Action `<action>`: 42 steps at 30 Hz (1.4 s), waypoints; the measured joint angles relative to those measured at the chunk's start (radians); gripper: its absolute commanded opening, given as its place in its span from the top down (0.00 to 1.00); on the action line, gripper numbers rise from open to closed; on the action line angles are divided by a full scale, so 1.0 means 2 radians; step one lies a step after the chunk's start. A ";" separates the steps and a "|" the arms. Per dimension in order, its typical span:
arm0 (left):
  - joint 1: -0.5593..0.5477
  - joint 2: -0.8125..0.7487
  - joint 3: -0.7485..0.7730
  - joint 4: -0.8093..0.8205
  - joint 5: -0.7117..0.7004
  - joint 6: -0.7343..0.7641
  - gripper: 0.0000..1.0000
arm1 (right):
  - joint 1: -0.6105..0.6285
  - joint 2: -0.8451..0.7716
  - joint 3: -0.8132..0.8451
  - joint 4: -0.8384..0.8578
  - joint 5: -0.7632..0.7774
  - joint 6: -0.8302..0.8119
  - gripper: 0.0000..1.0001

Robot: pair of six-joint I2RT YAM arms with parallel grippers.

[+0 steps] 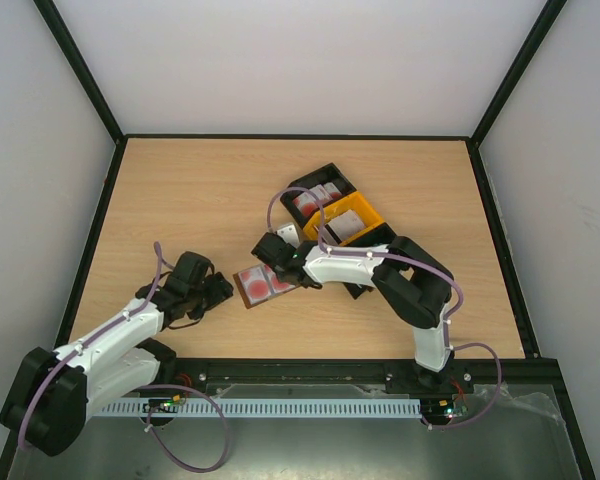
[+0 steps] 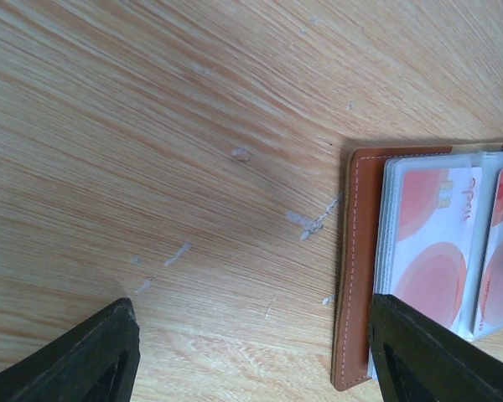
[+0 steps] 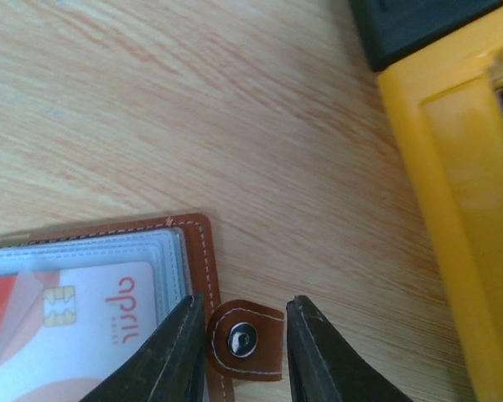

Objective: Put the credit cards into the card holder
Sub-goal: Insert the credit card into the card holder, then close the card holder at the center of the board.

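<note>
Nearest us, our left gripper [image 1: 222,290] hovered released, at nine o'clock of the card holder [image 1: 265,285]. The holder lay open and face up on the table [image 1: 200,200], its long axis running roughly eight to two o'clock. Our right gripper [image 3: 243,310] straddled its snap tab [image 3: 245,340]; we could not tell whether it pinched. The bin tray [image 1: 365,212] sat beyond, at one o'clock.

Site type: robotics laboratory test cell. Evidence: white panel walls [image 1: 300,60] in black framing [image 1: 80,70], wooden table [image 1: 180,190], left arm [image 1: 110,335] and right arm [image 1: 415,290] bolted to a front rail [image 1: 300,372], slotted cable duct [image 1: 300,408]
</note>
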 measured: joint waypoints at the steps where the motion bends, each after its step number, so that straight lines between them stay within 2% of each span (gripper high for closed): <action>1: 0.001 0.000 -0.001 0.004 0.003 0.000 0.24 | 0.000 0.001 0.002 -0.003 0.006 0.002 0.73; 9: 0.002 0.009 -0.002 0.024 0.014 0.000 0.24 | 0.001 0.014 0.022 -0.029 0.055 0.014 0.47; 16: 0.003 0.013 -0.004 0.035 0.021 0.000 0.24 | 0.001 0.015 0.014 -0.012 0.004 0.007 0.44; 24: 0.004 0.012 -0.006 0.042 0.026 0.000 0.24 | 0.003 0.022 0.016 -0.017 0.031 0.018 0.56; 26: 0.004 0.010 -0.008 0.044 0.027 0.000 0.23 | 0.003 0.024 0.016 -0.026 0.045 0.023 0.67; 33: 0.004 0.008 -0.013 0.056 0.034 0.000 0.23 | 0.003 0.024 0.016 -0.044 0.063 0.032 0.94; 35: 0.004 0.008 -0.016 0.062 0.039 0.000 0.24 | 0.003 0.024 0.016 -0.045 0.059 0.031 0.98; 37: 0.004 0.010 -0.019 0.073 0.046 0.000 0.29 | 0.003 0.023 0.016 -0.044 0.049 0.031 0.98; 42: 0.004 0.025 -0.023 0.091 0.045 -0.007 0.51 | 0.003 -0.004 0.014 -0.040 0.012 0.029 0.98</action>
